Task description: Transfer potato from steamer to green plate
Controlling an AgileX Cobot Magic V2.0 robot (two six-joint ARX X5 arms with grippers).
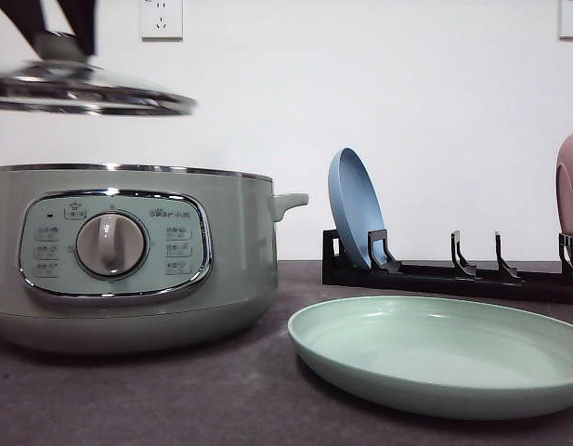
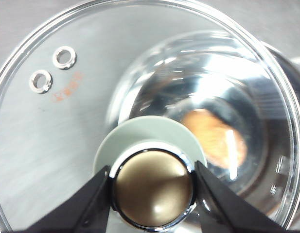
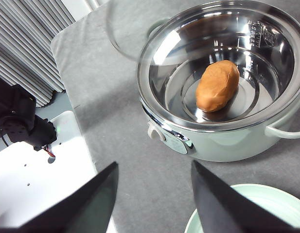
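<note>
The sage-green steamer stands open at the left of the table. Its glass lid hangs above it, my left gripper shut on the lid's metal knob. The orange-brown potato lies on the bottom of the steamer's steel bowl, and it shows blurred through the lid glass too. My right gripper is open and empty, high up, out of the front view. That plate lies flat to the right of the steamer, nearly all of it in view.
A black dish rack stands behind the green plate, holding a blue plate upright at its left end and a pink plate at its right end. A white surface and a dark fixture lie beyond the table's edge.
</note>
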